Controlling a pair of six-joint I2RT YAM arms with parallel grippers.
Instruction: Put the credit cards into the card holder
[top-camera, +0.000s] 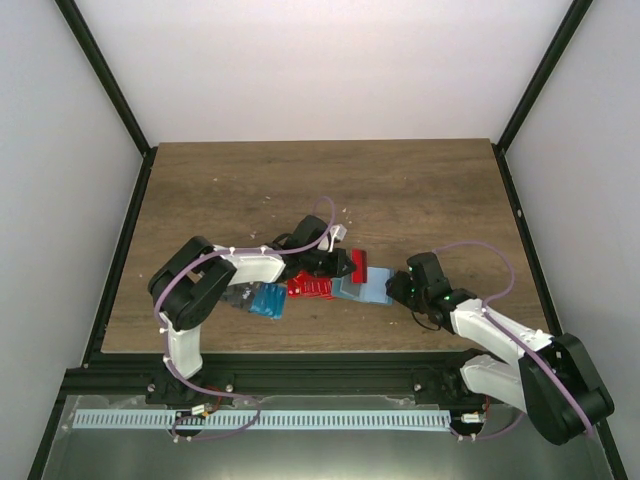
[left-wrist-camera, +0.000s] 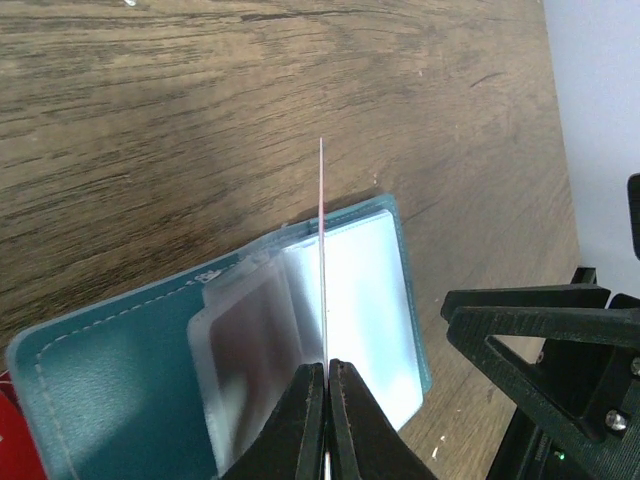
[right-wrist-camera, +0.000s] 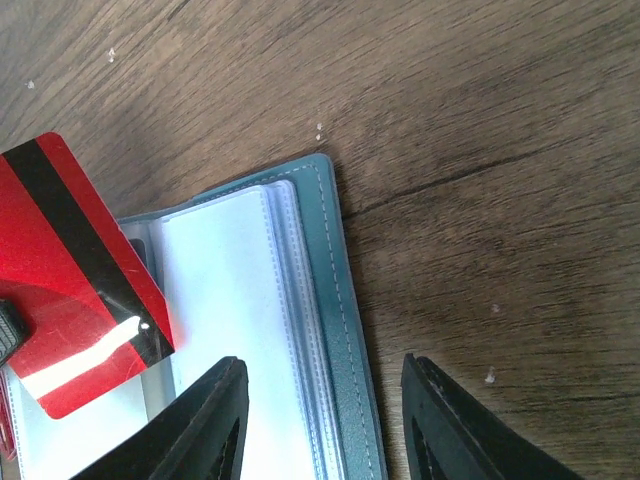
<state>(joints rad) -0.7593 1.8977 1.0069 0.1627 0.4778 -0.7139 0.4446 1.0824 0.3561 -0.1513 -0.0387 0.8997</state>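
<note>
**Red card poised over the open holder**

- Left tool (left-wrist-camera: 325, 365): jaws together, clamped on one red card (left-wrist-camera: 322, 250), which it holds on edge above the card holder (left-wrist-camera: 100, 380).
- The holder lies open on the wooden surface (top-camera: 400, 190), with its clear plastic sleeves (left-wrist-camera: 370, 300) fanned upward. The card sits at the sleeves near the fold. Whether it has entered a pocket, I cannot tell.
- Right tool (right-wrist-camera: 322, 362): jaws apart, straddling the holder's stitched edge. It grips nothing I can make out and is possibly there to steady the holder.
- The other credit cards (top-camera: 310, 287) are a red heap just left of the holder. The blue cards (top-camera: 268, 300) lie further left, under the left arm.

Step in hand, as I judge it: feeding this one card into a sleeve.

The next move calls for lining the card's edge up with a sleeve mouth and sliding it in flat, with the holder pinned so it doesn't skate. The sleeves look floppy, so the card could ride over one instead of into it.
</note>
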